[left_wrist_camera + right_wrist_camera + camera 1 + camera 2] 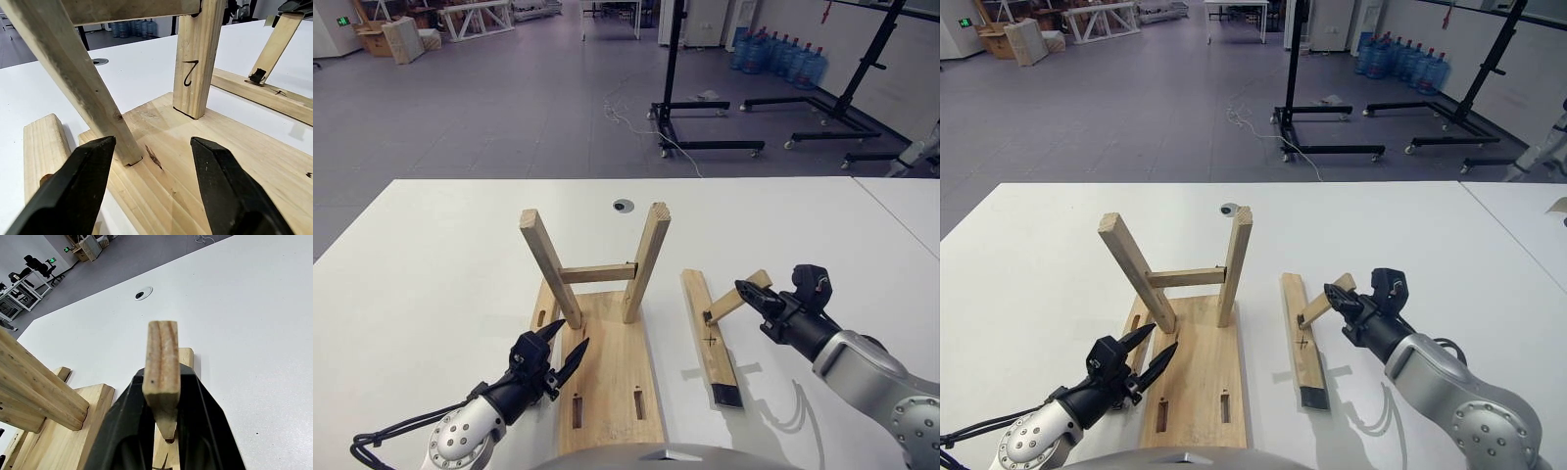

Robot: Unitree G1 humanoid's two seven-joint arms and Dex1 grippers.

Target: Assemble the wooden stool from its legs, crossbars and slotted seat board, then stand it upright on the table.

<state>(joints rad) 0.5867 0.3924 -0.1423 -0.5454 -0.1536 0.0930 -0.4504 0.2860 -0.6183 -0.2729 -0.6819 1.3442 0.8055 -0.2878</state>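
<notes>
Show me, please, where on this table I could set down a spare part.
Freest: the table left of the seat board, out to its left edge. Also the far strip beyond the standing legs, around the grommet. Crowded: between seat board and lying leg, where the right gripper holds a crossbar.

Round grommet [624, 206], black wheeled stands [715, 146], blue water jugs [778, 54], grey floor [509, 108]

Leg frame [597, 273] (crossbar-joined) stands on seat board [607, 382].
</notes>
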